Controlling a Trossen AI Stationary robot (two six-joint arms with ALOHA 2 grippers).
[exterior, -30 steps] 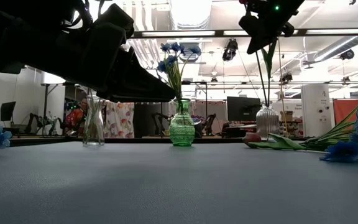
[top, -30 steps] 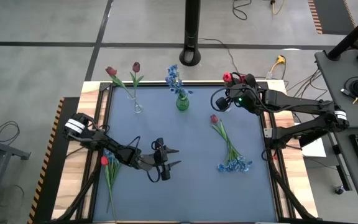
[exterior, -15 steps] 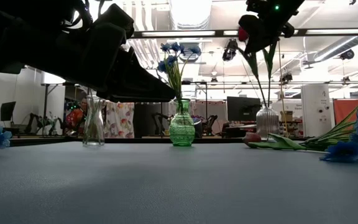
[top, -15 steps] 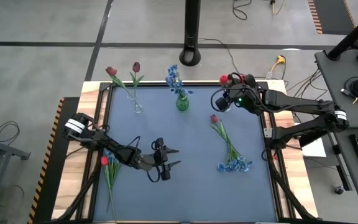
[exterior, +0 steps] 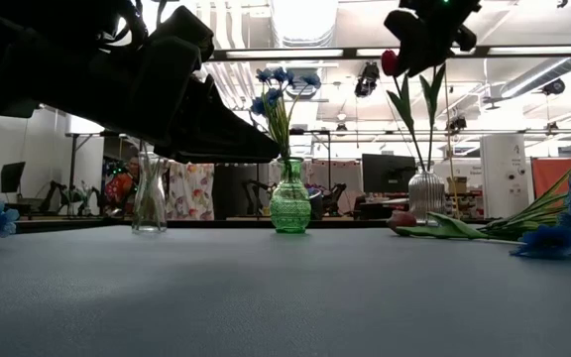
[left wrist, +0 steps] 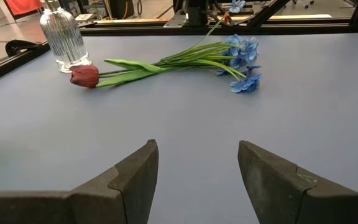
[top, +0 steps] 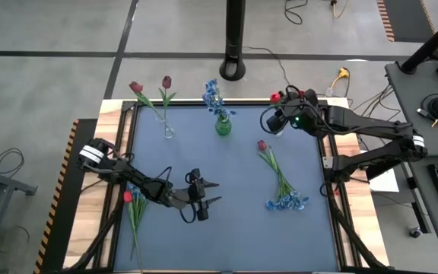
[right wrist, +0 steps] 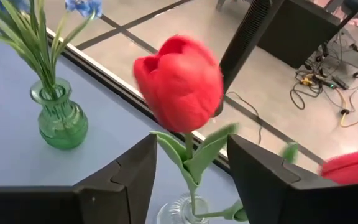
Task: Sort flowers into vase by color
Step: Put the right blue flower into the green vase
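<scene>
- Blue mat (top: 234,167): left gripper (top: 213,192) hovers open at the near side.
- Loose flowers (top: 280,183) lie mid-right.
- Right gripper (right wrist: 185,180), fingers apart around a red tulip (right wrist: 179,81) standing in the far-right ribbed vase (exterior: 426,194).

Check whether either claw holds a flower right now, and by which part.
Neither does. The right claw stands open around the red tulip in its clear vase; the left claw is open.

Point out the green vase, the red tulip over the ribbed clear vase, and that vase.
green vase (exterior: 289,208): low view, belly.
red tulip (right wrist: 179,83): right wrist view, bloom.
ribbed clear vase (exterior: 426,195): low view, body.
</scene>
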